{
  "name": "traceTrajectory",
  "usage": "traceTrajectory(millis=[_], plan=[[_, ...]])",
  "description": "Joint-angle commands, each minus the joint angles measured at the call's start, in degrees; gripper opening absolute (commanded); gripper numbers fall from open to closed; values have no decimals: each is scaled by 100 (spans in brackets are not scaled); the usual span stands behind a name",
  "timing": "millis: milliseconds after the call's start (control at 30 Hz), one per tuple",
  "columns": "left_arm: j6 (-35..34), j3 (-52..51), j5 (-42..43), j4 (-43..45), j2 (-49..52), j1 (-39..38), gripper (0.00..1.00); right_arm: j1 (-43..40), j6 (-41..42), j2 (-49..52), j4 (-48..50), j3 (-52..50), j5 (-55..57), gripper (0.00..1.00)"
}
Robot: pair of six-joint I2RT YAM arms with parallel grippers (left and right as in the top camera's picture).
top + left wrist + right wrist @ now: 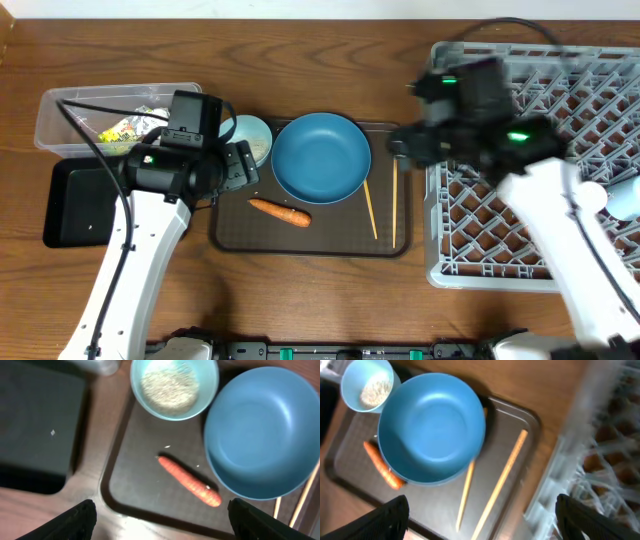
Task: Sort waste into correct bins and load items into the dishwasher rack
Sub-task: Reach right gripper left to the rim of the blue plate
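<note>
Tools: the left gripper (162,521) is hovering over the left edge of the brown serving tray (330,232), its fingers spread wide and holding nothing. The right gripper (487,519) is hanging above the tray's right end beside the dishwasher rack (540,200), its fingers equally wide apart with nothing between them. Items on the tray: the large round blue dish (320,157) is sitting upright at the middle. The small pale-blue bowl (207,395) is standing just left of it, almost touching, and is carrying a heap of white rice (170,387). The orange carrot (190,481) is lying slanted on the tray floor just beside the dish. Two wooden chopsticks (500,480) are lying to the right of the dish, slightly apart from each other, one with an end reaching the dish's rim. Bins: the black tray (85,205) is resting on the table left of the serving tray. The clear tub (60,115) is sitting just behind it and is holding a yellow snack wrapper (125,128). Rack: a light-blue cup (622,197) is lying at its right edge, partly out of view.
</note>
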Motion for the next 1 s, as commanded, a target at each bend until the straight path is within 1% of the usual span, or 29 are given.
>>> traceTrajectory(millis=[0,67,200,333,500,600,700,800,900,967], plan=[[-72,17,-90,-136,28,278,87,365,501,529,317,15,935,90],[-74,17,-90,-225,28,472,87,476,706,863,579,15,1220,88],[-72,17,-87,-354,28,850,87,520,831,1410,997,15,1316,76],[-72,17,-87,-393,28,1051,87,542,1049,1967,1270,15,1266,73],[-70,17,-87,-389,28,1060,87,614,1287,2468,1405,15,1235,70],[-70,15,-87,-389,31,1060,87,660,1290,2695,1534,15,1019,68],[-70,15,-87,-391,28,1060,87,704,1362,2870,1628,15,966,56],[-70,15,-87,-391,31,1060,87,702,1558,2981,1631,13,973,40],[-70,15,-87,-391,31,1060,87,686,1572,2986,1655,13,1040,24],[-70,15,-87,-391,31,1060,88,686,1569,2975,1676,24,1058,18]])
